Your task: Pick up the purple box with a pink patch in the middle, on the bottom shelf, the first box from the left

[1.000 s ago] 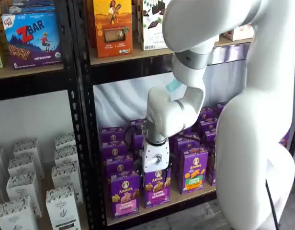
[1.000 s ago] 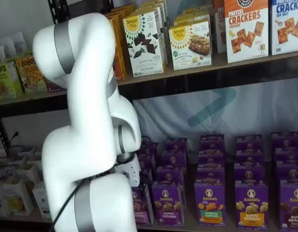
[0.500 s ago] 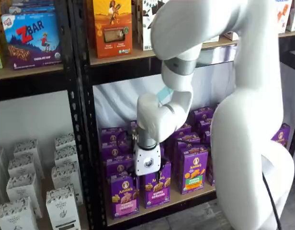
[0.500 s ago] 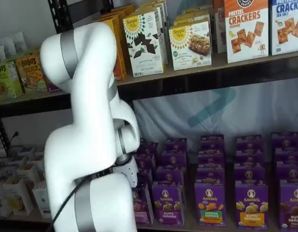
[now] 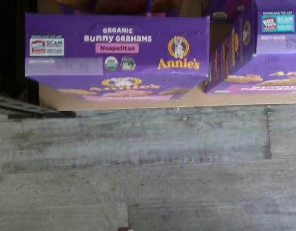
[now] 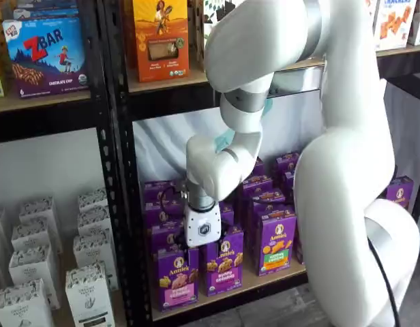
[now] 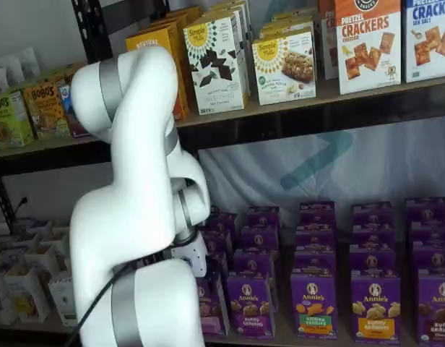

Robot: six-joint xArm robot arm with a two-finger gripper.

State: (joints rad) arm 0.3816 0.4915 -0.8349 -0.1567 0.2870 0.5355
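Note:
The purple box [image 6: 177, 278] with its pink patch stands upright at the left end of the bottom shelf [image 6: 264, 285], front row. My gripper [image 6: 200, 242] hangs just above and slightly right of its top; only the white body shows, and the fingers are hidden. Nothing is held. The wrist view looks down on the purple box [image 5: 117, 53] with its pink "Neapolitan" label, at the front edge of the bottom shelf [image 5: 138, 102]. In a shelf view my arm covers the left part of the purple box [image 7: 212, 311], with my gripper [image 7: 191, 258] just above it.
Purple Annie's boxes fill the board: a bunny grahams box [image 6: 223, 267] right beside the target and one with an orange-and-green patch [image 6: 276, 240]. A black rack upright [image 6: 118, 204] stands close on the left, with white boxes [image 6: 87, 293] beyond it. Grey floor [image 5: 148, 168] lies below.
My arm has swung left, carrying the gripper from over the neighbouring box to above the leftmost front box. The boxes have not moved.

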